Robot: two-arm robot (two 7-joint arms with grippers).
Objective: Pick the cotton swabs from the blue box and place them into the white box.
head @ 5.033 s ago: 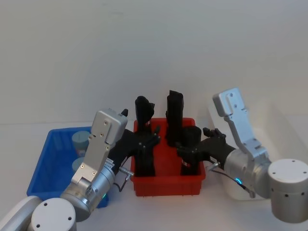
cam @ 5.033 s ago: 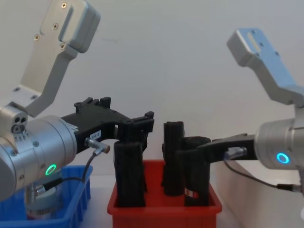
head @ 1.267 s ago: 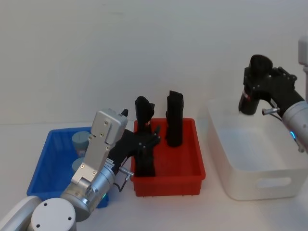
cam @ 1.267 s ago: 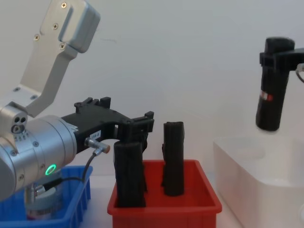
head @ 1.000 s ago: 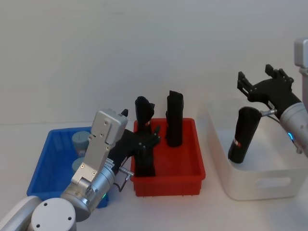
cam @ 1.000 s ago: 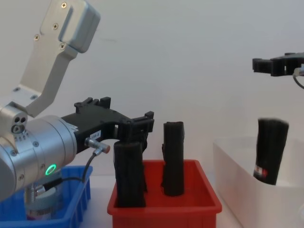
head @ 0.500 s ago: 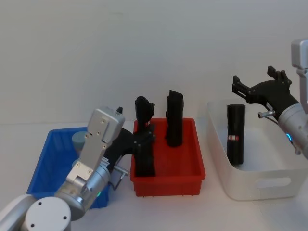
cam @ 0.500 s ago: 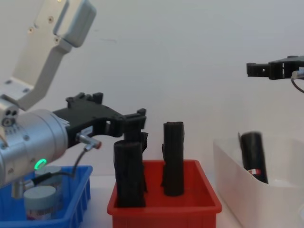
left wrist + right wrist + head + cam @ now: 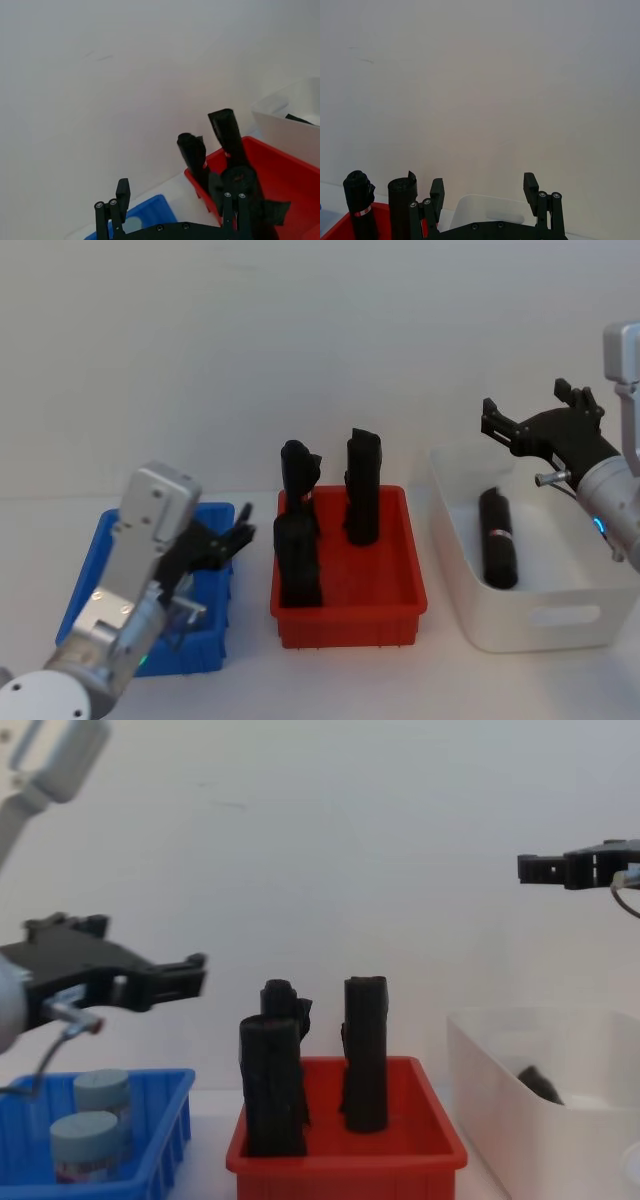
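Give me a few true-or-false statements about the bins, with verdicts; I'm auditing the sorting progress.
Two grey-lidded cylindrical cotton swab tubs sit in the slotted blue plastic bin. True.
The smooth white plastic bin holds a swab tub. False: it holds a lying black roll.
The right claw grips a roll. False: it hangs open above the white bin.
Three upright black rolls stand in the red plastic bin. True.

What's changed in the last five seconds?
The right gripper lifted one black roll out of the red bin, carried it over the white box and let go. The roll now lies on its side inside, with the gripper open above. The left gripper drew back from the red bin to the blue box edge, open. Unchanged: the other three rolls in the red bin, two cotton swabs in the blue box.
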